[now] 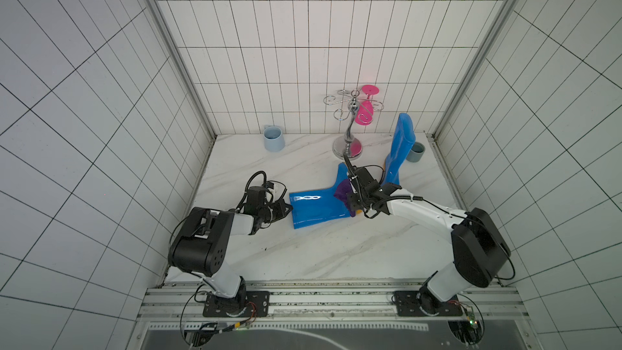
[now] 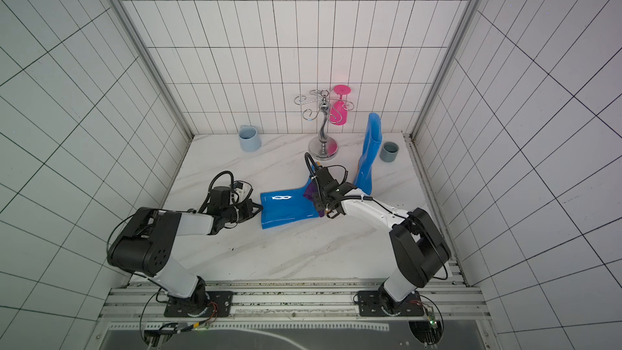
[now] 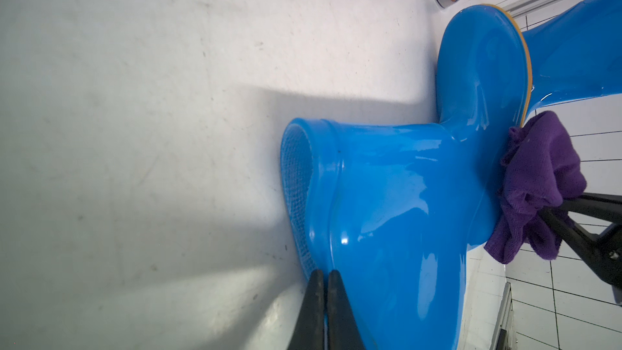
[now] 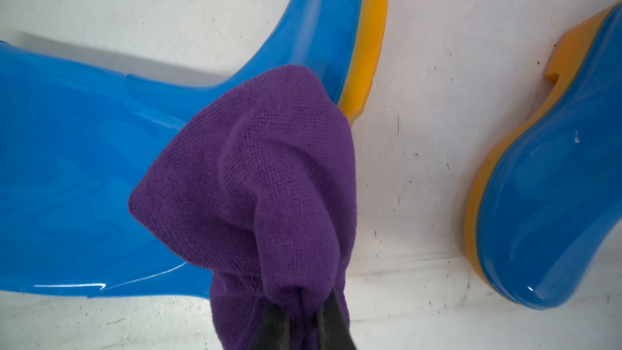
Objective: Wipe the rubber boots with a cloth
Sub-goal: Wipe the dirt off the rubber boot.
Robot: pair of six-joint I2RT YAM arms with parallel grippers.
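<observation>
Against lying glossy blue rubber boot [image 1: 313,208], presses bunched purple cloth [image 4: 255,170], clamped in right gripper [image 4: 301,318], fingers [image 4: 333,321] half buried in folds. Pinches its cuff with left gripper [image 3: 324,284]; second boot [image 1: 400,149] upright behind.

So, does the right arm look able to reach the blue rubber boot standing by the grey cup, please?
Probably yes. The right end effector, shut on the dark purple cloth, is close to that glossy blue rubber boot; only bare marble tabletop lies between them.
</observation>
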